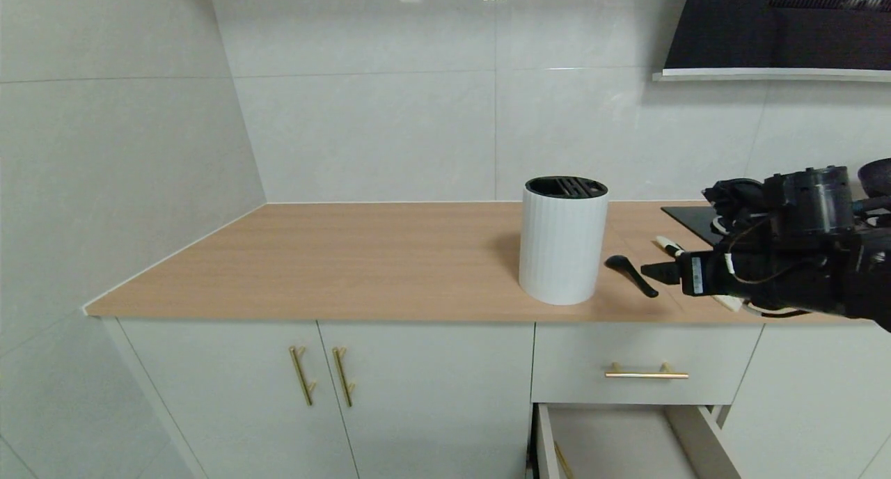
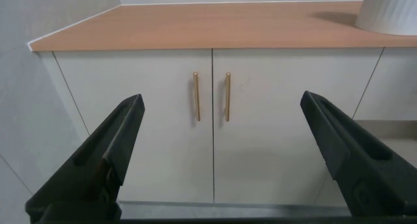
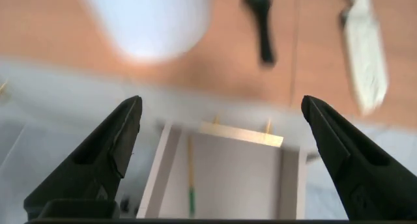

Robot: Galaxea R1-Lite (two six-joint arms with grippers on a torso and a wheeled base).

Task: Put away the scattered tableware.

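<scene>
Tableware lies loose near the desk's (image 1: pixel 383 256) right front edge. A black spoon (image 1: pixel 630 273) is just beside the white ribbed holder (image 1: pixel 562 249), and a white utensil (image 1: pixel 668 244) lies further right, near the stovetop (image 1: pixel 689 221). Neither is put away yet. The right hand (image 3: pixel 220 110) hangs spread and empty over that front edge, above the pulled-out drawer (image 1: pixel 612 444). It is probably lined up for the spoon, the nearer piece. A thin stick (image 3: pixel 191 178) lies in the drawer. The holder stands close beside the spoon and may crowd a grasp from that side. The left hand (image 2: pixel 221 100), also spread and empty, faces the cupboard doors (image 2: pixel 212 120) below the desk, well apart from the tableware.
</scene>
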